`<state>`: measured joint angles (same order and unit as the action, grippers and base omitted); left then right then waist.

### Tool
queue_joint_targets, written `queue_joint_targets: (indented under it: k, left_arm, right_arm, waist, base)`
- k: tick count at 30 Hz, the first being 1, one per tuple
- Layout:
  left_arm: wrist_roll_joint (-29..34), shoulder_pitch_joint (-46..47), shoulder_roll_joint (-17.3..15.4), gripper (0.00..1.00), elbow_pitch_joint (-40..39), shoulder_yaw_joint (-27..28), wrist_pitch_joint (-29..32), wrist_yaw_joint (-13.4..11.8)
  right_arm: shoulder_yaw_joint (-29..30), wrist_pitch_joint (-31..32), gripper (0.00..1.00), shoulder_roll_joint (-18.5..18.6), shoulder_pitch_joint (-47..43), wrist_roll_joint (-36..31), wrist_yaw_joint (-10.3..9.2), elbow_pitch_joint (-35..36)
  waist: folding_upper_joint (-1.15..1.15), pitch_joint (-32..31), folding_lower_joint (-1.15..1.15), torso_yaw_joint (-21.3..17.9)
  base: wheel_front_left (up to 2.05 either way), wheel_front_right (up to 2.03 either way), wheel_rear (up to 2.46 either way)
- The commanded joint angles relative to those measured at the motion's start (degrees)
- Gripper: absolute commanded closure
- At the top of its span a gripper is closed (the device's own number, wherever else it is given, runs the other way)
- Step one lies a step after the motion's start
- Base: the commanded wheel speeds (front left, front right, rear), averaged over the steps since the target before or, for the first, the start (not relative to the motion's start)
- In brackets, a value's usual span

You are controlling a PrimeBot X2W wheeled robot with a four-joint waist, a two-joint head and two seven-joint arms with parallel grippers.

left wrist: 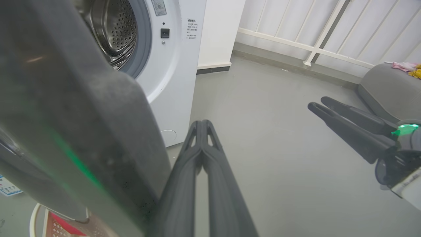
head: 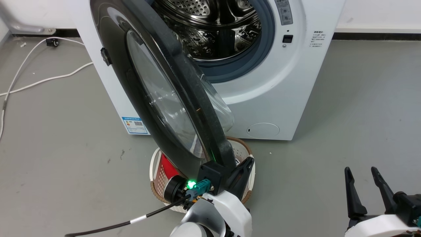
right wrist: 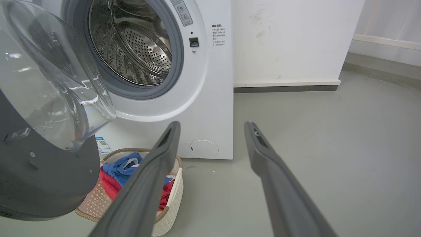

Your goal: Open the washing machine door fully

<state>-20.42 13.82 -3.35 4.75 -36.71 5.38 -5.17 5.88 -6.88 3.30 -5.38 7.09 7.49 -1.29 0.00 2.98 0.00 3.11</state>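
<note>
Head view: the washing machine (head: 279, 98) sits at 12 o'clock, top cut off by the frame. Its steel drum (head: 213, 29) is exposed.

The door (head: 115, 65) is swung well out and stands near edge-on to the camera. It runs from 12 down to 6 o'clock, with its upper edge out of frame. The hinge side is hidden behind the door itself.

The left claw (head: 251, 159) is at 6 o'clock, fingers pressed together and holding nothing. It lies just beside the door's lower rim on the drum side. I cannot tell whether it touches the rim.

The laundry basket (head: 245, 148) is on the floor under the door, mostly hidden by the door and the left wrist. A red cloth (head: 166, 168) shows through it.

The right claw (head: 360, 169) is at 4 o'clock, well apart from the machine, fingers spread and empty.

Blue sticker (head: 135, 125) is low on the front, print too small to read. A white cable (head: 33, 56) trails on the floor at 10 o'clock.

Left wrist view: the door (left wrist: 82, 115) is a grey blur from 8 to 11 o'clock. The left claw (left wrist: 202, 123) has its tips together. The machine (left wrist: 177, 65) is beyond, and the right claw (left wrist: 317, 102) is at 3 o'clock.

Right wrist view: the right claw (right wrist: 212, 125) is agape over bare floor. The door (right wrist: 49, 177) is at 8 o'clock, its glass bowl bulging towards the drum (right wrist: 138, 49) of the machine (right wrist: 210, 98). The basket (right wrist: 174, 194) holds blue and red cloth, partly behind one finger.
</note>
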Motion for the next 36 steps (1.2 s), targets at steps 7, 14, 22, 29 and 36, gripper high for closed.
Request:
queue_joint_targets:
  k: [7, 14, 22, 29, 36]
  left_arm:
    - [-0.22, -1.21, -1.93, 1.00, -1.80, 1.92, -1.63, -1.82]
    - [-0.77, -4.13, -2.61, 1.00, -5.64, 1.48, -2.02, -2.50]
    - [-0.17, -6.66, -4.19, 1.00, -9.07, 2.55, -2.63, -4.74]
    - [0.33, -8.63, -5.19, 1.00, -11.96, 3.71, -3.36, -6.92]
    - [0.27, -10.17, -5.99, 1.00, -14.35, 4.74, -4.04, -8.37]
  right_arm:
    - [0.10, -0.33, 0.00, -0.24, 1.08, 0.22, 0.01, -1.18]
    - [0.38, -0.63, 0.00, -0.23, 1.11, 0.39, 0.01, -2.03]
    - [0.82, -0.38, 0.00, -0.08, 0.54, 0.49, 0.01, -2.78]
    - [1.38, -0.08, 0.00, -0.10, 0.04, 0.29, 0.01, -2.37]
    - [2.27, 0.62, 0.00, -0.23, -0.36, 0.03, 0.01, -2.00]
  waist:
    - [0.00, 0.11, 0.00, 1.94]
    - [0.00, -0.01, 0.00, 4.20]
    - [0.00, -0.11, 0.00, 7.17]
    - [0.00, 0.22, 0.00, 10.00]
    - [0.00, 0.76, 0.00, 14.22]
  base:
    - [0.00, 0.00, 0.00]
    - [0.00, 0.00, 0.00]
    - [0.00, 0.00, 0.00]
    - [0.00, 0.00, 0.00]
    - [0.00, 0.00, 0.00]
